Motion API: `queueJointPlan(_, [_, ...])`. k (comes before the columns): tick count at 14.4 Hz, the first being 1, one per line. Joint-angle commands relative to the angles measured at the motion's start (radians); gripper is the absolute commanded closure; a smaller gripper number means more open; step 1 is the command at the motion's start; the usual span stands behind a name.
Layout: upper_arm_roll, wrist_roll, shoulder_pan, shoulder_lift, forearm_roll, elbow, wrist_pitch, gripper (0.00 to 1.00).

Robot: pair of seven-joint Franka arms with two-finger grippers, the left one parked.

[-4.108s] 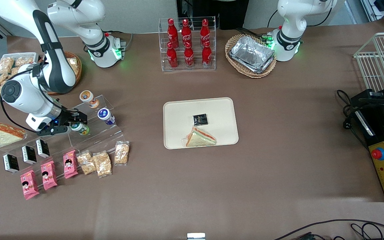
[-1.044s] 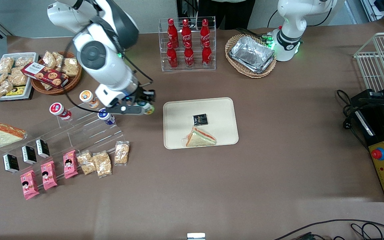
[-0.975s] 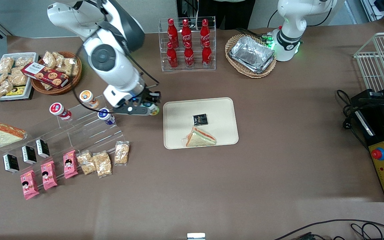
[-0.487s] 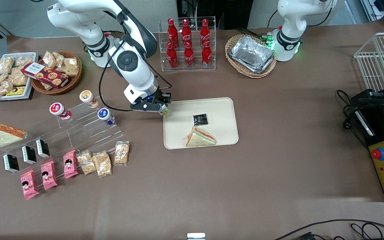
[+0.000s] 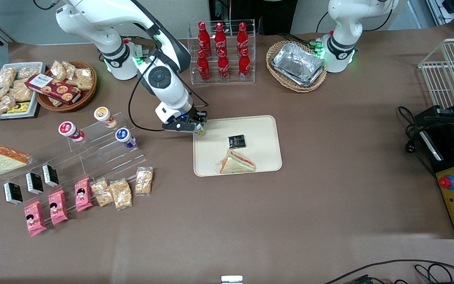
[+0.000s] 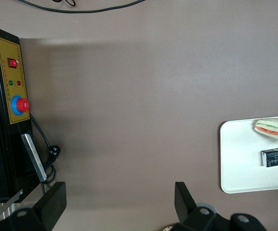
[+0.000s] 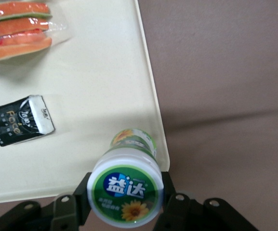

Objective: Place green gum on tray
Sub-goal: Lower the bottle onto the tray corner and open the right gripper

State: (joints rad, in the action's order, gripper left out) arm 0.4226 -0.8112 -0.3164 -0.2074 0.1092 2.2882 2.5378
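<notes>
My right gripper [image 5: 196,128] is shut on the green gum [image 5: 199,130], a small canister with a green-and-white lid [image 7: 126,191] and a green-yellow label. It holds the gum above the corner of the beige tray [image 5: 258,122] that lies nearest the working arm's base. In the right wrist view the canister hangs over the tray's rim [image 7: 151,94]. On the tray lie a wrapped sandwich [image 5: 237,162] and a small black packet [image 5: 236,141].
A clear stepped stand [image 5: 105,150] with a red-lidded [image 5: 68,130], an orange [image 5: 103,116] and a blue-lidded canister [image 5: 125,137] stands toward the working arm's end. A cola bottle rack [image 5: 221,51] and a wicker basket of foil trays [image 5: 297,65] stand farther from the camera.
My gripper has carried the green gum from the stepped stand sideways to the tray's corner. The last half second added only a small shift over the rim.
</notes>
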Motion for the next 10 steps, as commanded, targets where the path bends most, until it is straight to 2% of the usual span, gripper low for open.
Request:
queueJointPlan(1, [0.001,-0.029,-0.016,-0.047,-0.019,-0.003,0.056,1.00])
queueJointPlan(9, [0.001,-0.029,-0.032,-0.110,-0.025,-0.004,0.094,1.00])
queueJointPlan(10, [0.001,-0.031,-0.032,-0.113,-0.025,-0.006,0.096,0.92])
